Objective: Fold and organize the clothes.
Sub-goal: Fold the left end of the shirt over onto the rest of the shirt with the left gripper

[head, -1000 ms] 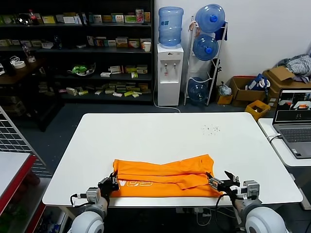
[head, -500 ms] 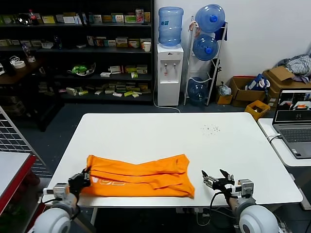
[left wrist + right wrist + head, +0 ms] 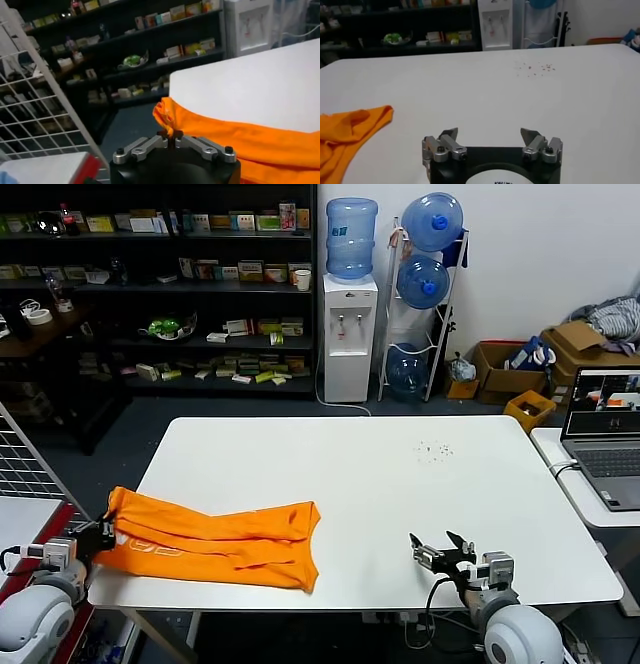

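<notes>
At table's left edge, the left gripper (image 3: 100,536) is clamped on the orange T-shirt (image 3: 215,542).
Soft, creased cotton lies folded into a long band on the smooth white table (image 3: 380,484); the right gripper (image 3: 440,552) hovers spread, empty.

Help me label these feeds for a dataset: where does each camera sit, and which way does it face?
Head view: on the robot's head, looking forward and down over the white table; both arms show, left gripper pinching the orange T-shirt, right gripper open.
Left wrist view: on the left wrist, facing the shirt's table-edge end; left gripper shut on it.
Right wrist view: on the right wrist, facing across the table; open right gripper shows.
Shared: all three views show the shirt and table.
</notes>
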Motion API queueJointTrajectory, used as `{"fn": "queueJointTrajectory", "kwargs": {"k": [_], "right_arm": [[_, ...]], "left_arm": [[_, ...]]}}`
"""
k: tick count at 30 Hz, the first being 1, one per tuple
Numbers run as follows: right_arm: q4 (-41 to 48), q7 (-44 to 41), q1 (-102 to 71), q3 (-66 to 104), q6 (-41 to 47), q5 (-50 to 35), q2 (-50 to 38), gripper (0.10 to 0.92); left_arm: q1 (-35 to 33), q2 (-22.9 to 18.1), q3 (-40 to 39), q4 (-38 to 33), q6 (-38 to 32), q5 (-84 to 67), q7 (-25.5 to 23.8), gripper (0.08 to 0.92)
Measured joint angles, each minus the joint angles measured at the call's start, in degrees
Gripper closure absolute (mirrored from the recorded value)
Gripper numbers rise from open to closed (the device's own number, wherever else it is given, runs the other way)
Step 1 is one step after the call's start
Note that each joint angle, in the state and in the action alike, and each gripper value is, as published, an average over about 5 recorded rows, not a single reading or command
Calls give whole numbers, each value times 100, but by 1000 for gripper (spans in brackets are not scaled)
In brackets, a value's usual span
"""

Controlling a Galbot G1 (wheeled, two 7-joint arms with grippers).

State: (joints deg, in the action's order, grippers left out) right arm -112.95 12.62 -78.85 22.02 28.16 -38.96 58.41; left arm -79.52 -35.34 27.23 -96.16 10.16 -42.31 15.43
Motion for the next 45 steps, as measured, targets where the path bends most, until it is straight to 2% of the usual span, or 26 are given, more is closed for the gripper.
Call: {"fn": "queueJointTrajectory", "kwargs": {"k": [7, 17, 25, 35, 38, 45], "right_arm": [[39, 46, -21, -11, 37, 104, 111, 203], [30, 102, -174, 91, 69, 229, 273, 203], [30, 120, -208, 82, 86, 271, 345, 203], [49, 124, -187, 79, 99, 255, 325, 203], [54, 124, -176, 75, 103, 249, 325, 203], [67, 124, -169, 72, 105, 245, 317, 203]], "left_arm": [[133, -106, -263, -572, 313, -407, 323, 872], [708, -948, -1188, -1657, 955, -1545, 1242, 872], [1257, -1648, -1930, -1914, 1174, -1837, 1762, 872], [1630, -2296, -2524, -1936, 1299, -1807, 2094, 870], [1659, -2400, -2605, -1922, 1322, -1756, 2117, 833], [1731, -2571, -2658, -1953, 1362, -1724, 2098, 634]]}}
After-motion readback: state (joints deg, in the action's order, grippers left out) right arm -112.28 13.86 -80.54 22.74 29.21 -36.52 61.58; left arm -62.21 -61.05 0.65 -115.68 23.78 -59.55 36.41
